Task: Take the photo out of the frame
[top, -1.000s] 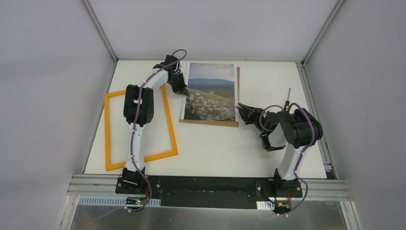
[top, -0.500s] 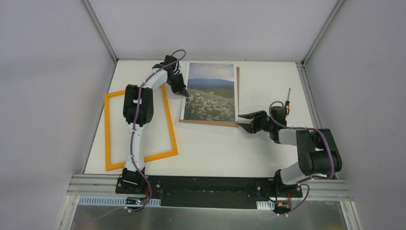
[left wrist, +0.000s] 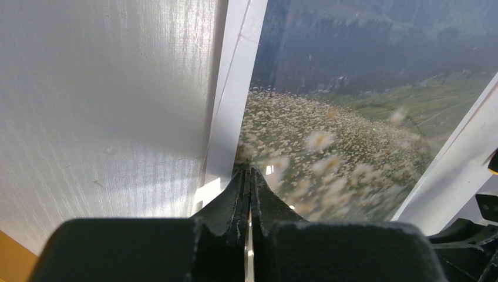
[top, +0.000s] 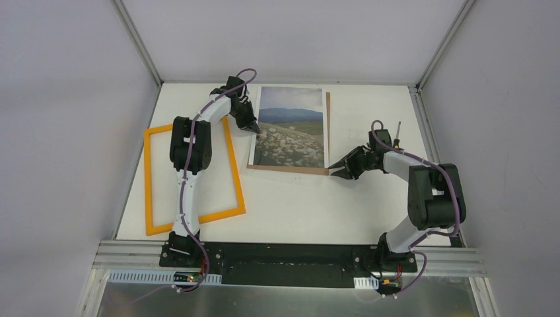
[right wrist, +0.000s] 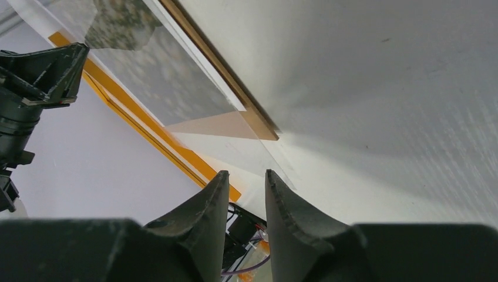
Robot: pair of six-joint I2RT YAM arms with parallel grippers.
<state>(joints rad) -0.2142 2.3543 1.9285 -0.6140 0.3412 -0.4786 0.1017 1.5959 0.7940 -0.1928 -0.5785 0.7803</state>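
Note:
The photo (top: pixel 292 125), a landscape print, lies face up on a brown backing board (top: pixel 328 132) at the back middle of the table. A faint clear sheet seems to overlap its near edge. The frame (top: pixel 153 177), an empty orange border, lies flat at the left. My left gripper (top: pixel 254 127) is shut, its tips (left wrist: pixel 249 171) set on the left border of the photo (left wrist: pixel 352 117); whether they pinch it is unclear. My right gripper (top: pixel 333 173) hovers at the board's near right corner (right wrist: pixel 258 123), jaws (right wrist: pixel 246 173) slightly apart and empty.
A small screwdriver (top: pixel 397 135) lies at the right, just behind my right forearm. The table is walled on three sides by grey panels, with a metal rail (top: pixel 290 251) along the near edge.
My right arm has swung out and back in, bringing its gripper to the board's near right corner; its jaws widened, then narrowed. The left arm, photo and frame have not moved.

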